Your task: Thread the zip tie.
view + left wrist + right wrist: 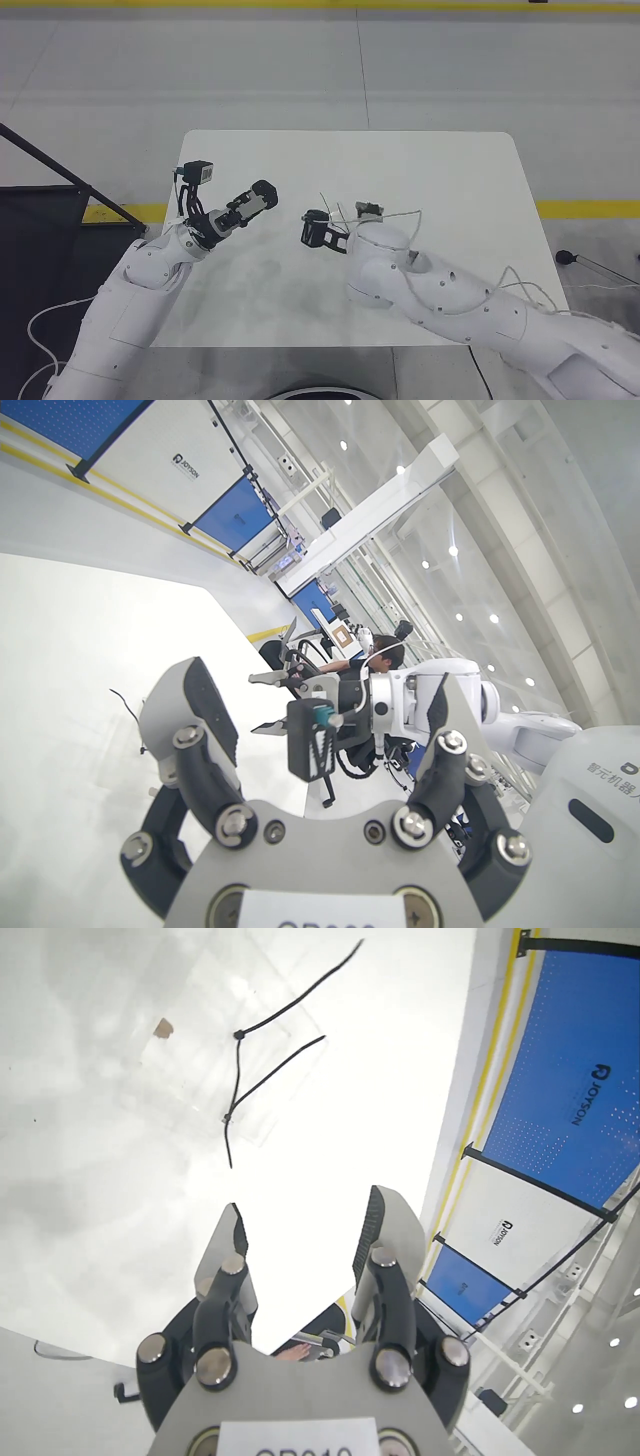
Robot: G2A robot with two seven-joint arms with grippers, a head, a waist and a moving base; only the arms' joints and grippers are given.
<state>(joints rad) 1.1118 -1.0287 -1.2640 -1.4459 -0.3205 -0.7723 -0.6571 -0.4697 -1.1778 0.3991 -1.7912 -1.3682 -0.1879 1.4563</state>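
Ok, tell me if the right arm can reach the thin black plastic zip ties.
Probably yes: the right gripper is open and empty, and the thin black zip ties lie on the white table just ahead, nothing between.

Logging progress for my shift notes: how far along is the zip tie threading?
Done: nothing clear; the black zip ties lie on the table, ungripped. In hand: nothing, the left gripper and right gripper both open and empty. Left: pick up a tie and thread it.
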